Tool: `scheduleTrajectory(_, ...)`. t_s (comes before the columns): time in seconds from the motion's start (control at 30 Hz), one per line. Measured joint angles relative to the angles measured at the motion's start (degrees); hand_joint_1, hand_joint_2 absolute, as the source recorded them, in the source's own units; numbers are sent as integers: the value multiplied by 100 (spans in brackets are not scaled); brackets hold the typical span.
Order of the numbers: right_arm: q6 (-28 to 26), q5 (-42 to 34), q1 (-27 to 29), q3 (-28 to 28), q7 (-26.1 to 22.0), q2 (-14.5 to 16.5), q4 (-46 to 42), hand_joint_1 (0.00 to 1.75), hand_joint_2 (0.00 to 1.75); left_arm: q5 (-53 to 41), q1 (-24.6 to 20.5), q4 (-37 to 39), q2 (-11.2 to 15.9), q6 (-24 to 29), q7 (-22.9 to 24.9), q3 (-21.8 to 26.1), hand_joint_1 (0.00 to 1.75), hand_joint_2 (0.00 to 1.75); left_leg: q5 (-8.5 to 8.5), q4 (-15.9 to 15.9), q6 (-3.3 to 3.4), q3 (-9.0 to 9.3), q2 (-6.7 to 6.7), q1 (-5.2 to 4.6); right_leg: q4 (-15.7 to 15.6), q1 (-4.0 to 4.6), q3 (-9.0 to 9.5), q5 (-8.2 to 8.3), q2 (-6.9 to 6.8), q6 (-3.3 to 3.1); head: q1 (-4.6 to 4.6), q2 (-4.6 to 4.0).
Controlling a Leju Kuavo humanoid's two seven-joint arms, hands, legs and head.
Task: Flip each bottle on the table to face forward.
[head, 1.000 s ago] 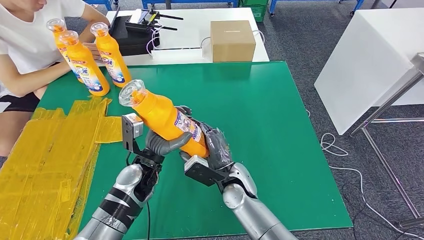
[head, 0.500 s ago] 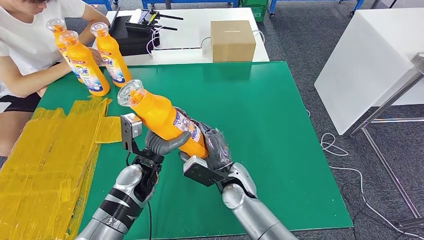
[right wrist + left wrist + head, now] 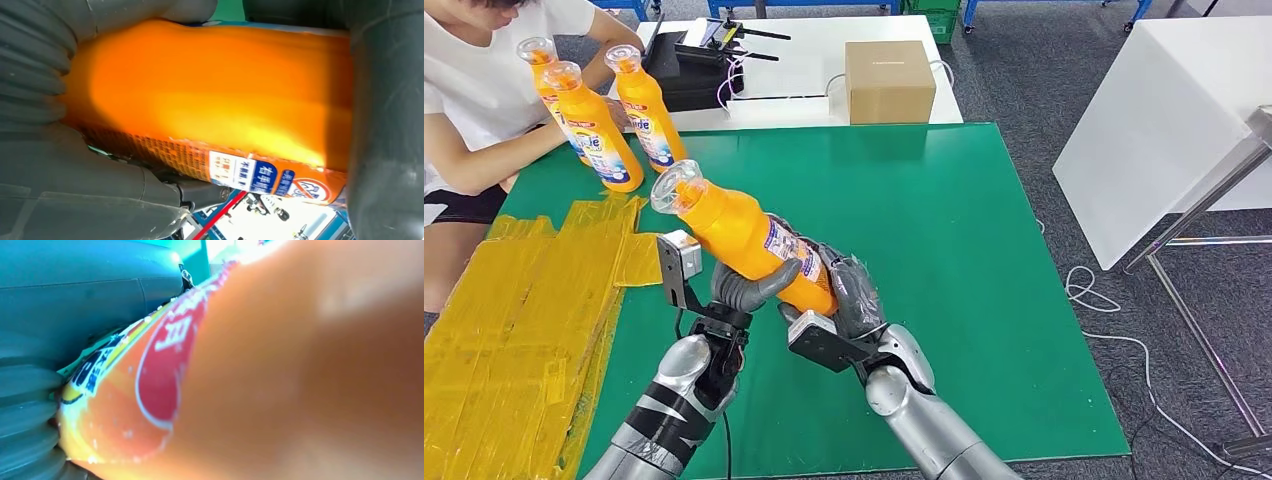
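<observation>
The green surface [image 3: 984,260] occupies the centre of the head view; a patch of yellow tape strips [image 3: 514,330] covers its left portion. Behind it stands a white table [image 3: 814,60] carrying a cardboard box [image 3: 889,80] and black equipment [image 3: 694,65]. A person [image 3: 484,90] in a white shirt sits at the far left corner.

Three upright orange bottles [image 3: 609,125] stand together at the far left corner of the green surface, just beside the person's arm.

A fourth orange bottle [image 3: 749,240] is held above the near-centre of the surface, clear of it. It is tilted, with the clear cap pointing up and to the left and the base angled down to the right. A printed label runs along its side.

The left hand [image 3: 744,290] grips the bottle from below at mid-body, with the fingers [image 3: 764,288] wrapped around its underside. The right hand [image 3: 849,295] is releasing the base end, with the fingers still around the lower body. The right wrist view shows the grey thumb and the dark fingers [image 3: 385,125] against the orange wall on opposite sides. In the left wrist view the bottle's red label lies close against the hand's ribbed cover.
</observation>
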Motion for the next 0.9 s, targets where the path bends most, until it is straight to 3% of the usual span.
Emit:
scheduleTrajectory(0.1, 313, -785, 370, -220, -150, -189, -681, 0, 175, -1329, -83, -27, 183, 1095, -164, 81, 175, 175, 0, 0, 0, -8, -5, 1, 0, -1, -3, 0, -9, 0, 3, 0)
scheduleTrajectory(0.17, 625, -1001, 682, -436, -100, -396, -1390, 0, 175, -2179, -209, 2, 417, 1725, -237, 389, 175, 175, -2, 0, -1, -7, 16, 1, 2, -3, -9, 0, 8, 0, 0, 0)
scheduleTrajectory(0.27, 817, -1036, 998, -714, -124, -588, -2093, 0, 175, -2797, -392, 81, 701, 1997, -207, 905, 175, 175, 3, 0, -1, -8, 11, -2, 3, 4, -17, -1, 3, -2, -2, 0)
scheduleTrajectory(0.4, 1049, -1262, 1200, -931, -255, -694, -2748, 0, 175, -4273, -493, 274, 902, 2561, -54, 1199, 175, 175, 12, 0, -6, -18, -13, -2, 5, 7, -17, -2, -24, -3, 2, 0)
scheduleTrajectory(0.53, 1298, -1522, 1331, -1152, -277, -802, -3201, 0, 0, -5969, -550, 636, 1131, 3192, 298, 1429, 175, 175, 12, 0, -6, -15, -1, -2, 5, 1, -18, -1, -15, -3, 1, 0)
scheduleTrajectory(0.7, 1372, -1596, 1396, -1286, -299, -872, -3525, 0, 0, -7363, -590, 1252, 1346, 3383, 692, 1697, 175, 175, 12, 0, -6, -16, -3, -2, 5, 3, -18, -2, -16, -3, 1, 0)
scheduleTrajectory(0.83, 1385, -1749, 1416, -1329, -367, -911, -3711, 0, 175, -8319, -720, 1812, 1513, 3399, 1133, 1791, 175, 175, 12, 0, -6, -16, -2, -2, 5, 3, -18, -1, -16, -3, 2, 0)
scheduleTrajectory(0.9, 1396, -1861, 1418, -1351, -385, -938, -3791, 0, 175, -8891, -796, 2084, 1624, 3402, 1416, 1807, 175, 175, 12, 0, -6, -16, -2, -2, 5, 3, -18, -1, -15, -3, 1, 0)
